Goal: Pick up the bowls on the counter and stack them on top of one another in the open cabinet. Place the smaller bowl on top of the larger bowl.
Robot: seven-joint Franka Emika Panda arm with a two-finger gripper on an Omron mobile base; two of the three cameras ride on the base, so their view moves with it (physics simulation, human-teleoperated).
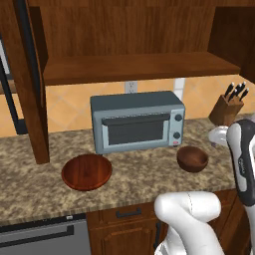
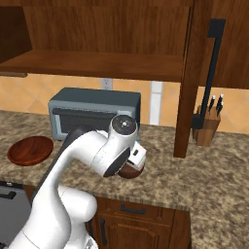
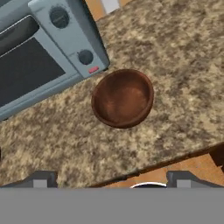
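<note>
The small bowl (image 3: 123, 98) is sitting mid-frame on the counter (image 3: 183, 57) beside the oven (image 3: 39, 57), the large bowl (image 1: 86, 172) is lying lower left, and the pincer (image 3: 112, 181), apparently empty, is hovering apart.

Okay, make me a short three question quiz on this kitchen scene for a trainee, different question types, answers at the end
1. True or false: the smaller bowl sits inside the larger bowl.
2. Multiple choice: what stands between the two bowls, towards the wall? A) knife block B) toaster oven C) kettle
3. Fill in: the shelf of the open cabinet holds ____ bowls so far.

Key
1. False. Both bowls rest apart on the counter.
2. B, the toaster oven. The knife block stands off to the right.
3. No. In the hand view the pincer is above the counter, its fingertips apart with nothing between them.
</note>
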